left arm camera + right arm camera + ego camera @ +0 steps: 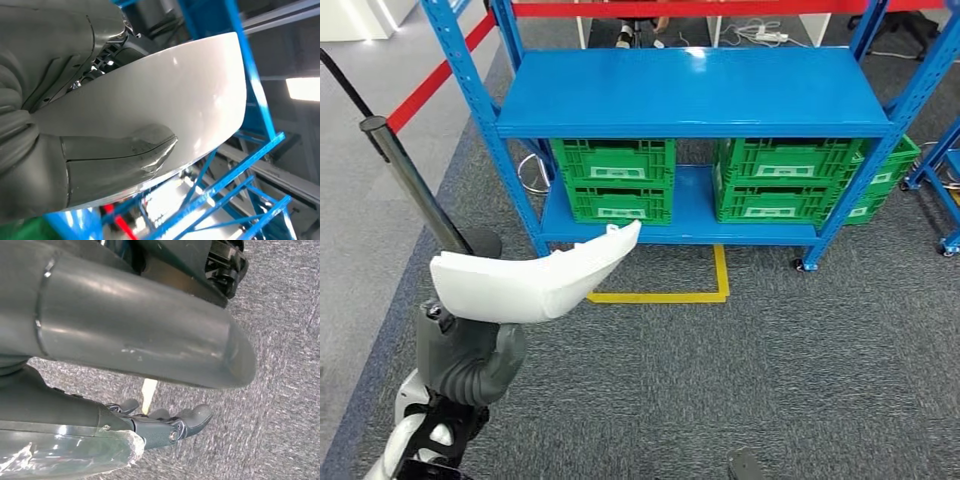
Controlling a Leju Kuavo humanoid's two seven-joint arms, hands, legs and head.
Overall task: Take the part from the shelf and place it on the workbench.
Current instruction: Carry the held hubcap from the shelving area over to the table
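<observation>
Gripping the white part (539, 278) from below, my left hand (467, 362) leaves its long axis pointing toward the shelf (690, 95); my right hand (166, 427) hangs empty, fingers loosely extended.

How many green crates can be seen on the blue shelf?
4. Two on the lower level at the left, two at the right, and beyond the shelf two more partly hidden behind the right post. Others may be hidden.

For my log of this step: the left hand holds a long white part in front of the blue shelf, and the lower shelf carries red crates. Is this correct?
Not quite: the crates on the lower level of the blue shelf are green, not red, as the head view shows. The rest is right: the left hand holds the long white part in front of the shelf.
</observation>
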